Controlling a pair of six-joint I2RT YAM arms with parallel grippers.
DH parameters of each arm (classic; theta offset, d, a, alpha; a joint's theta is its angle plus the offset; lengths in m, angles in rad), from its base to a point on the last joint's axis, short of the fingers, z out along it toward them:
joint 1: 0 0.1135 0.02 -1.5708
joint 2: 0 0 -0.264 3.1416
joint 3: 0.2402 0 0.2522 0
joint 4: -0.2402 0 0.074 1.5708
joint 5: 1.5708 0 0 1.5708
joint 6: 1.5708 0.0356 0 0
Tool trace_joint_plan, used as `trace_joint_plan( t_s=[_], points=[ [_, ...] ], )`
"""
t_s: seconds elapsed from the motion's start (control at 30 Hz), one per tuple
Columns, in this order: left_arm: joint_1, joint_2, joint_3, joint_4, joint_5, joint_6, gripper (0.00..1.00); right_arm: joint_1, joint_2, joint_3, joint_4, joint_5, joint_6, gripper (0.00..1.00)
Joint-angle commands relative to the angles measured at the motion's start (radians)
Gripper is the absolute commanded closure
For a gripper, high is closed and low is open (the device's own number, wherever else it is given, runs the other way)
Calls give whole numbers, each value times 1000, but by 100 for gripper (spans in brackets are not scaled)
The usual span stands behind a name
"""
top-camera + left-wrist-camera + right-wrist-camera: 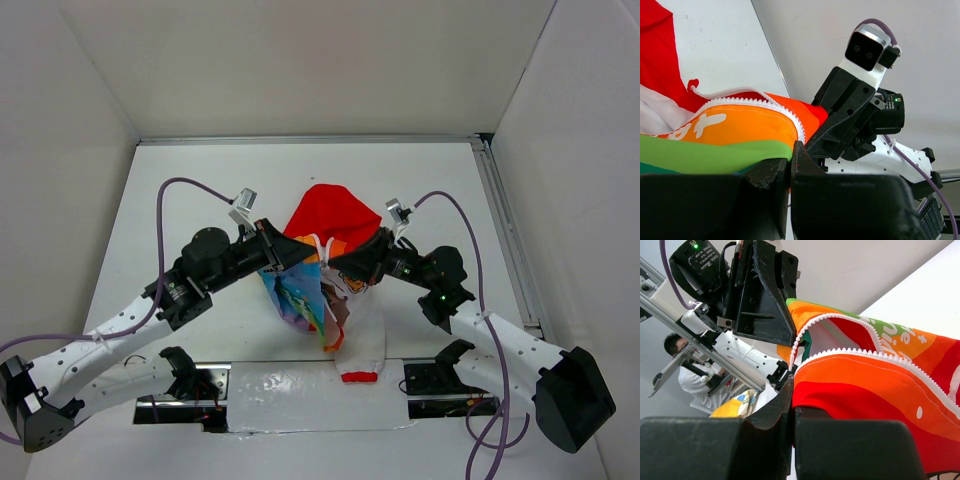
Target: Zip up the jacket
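Observation:
The jacket (318, 272) hangs bunched above the table between both arms, red hood (333, 213) at the back, rainbow panel (298, 297) and white lining (365, 335) drooping toward the near edge. My left gripper (271, 251) is shut on the jacket's left front edge. In the left wrist view the left gripper (791, 161) pinches green and orange fabric (715, 140) just below the white zipper teeth (754, 102). My right gripper (347, 263) is shut on the other front edge. The right gripper (792, 390) clamps orange-red fabric (865, 385) under its zipper teeth (865, 354). The two zipper rows stand apart.
White walls enclose the table (200, 190) on three sides. A metal rail (505, 230) runs along the right edge. A shiny plate (290, 385) lies between the arm bases. A person (682, 367) shows in the background of the right wrist view.

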Motion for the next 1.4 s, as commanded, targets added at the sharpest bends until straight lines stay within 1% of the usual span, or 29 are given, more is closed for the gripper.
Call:
trace_joint_plan(
  t_s=[0.0, 0.47, 0.77, 1.0, 1.37],
  points=[
    [2, -6, 1, 59, -1, 1, 100, -1, -10, 13, 63, 10, 4, 100],
    [2, -17, -20, 72, -6, 4, 100, -7, 28, 31, 118, -6, 55, 100],
    [0, -21, -26, 59, -28, 1, 100, -10, 16, 42, 79, -11, 50, 100],
    [2, -41, -34, 53, -32, -5, 100, -12, 11, 39, 83, -19, 58, 100],
    [2, -18, -23, 76, 17, 7, 100, -10, 36, 61, 90, -34, 63, 100]
  ],
)
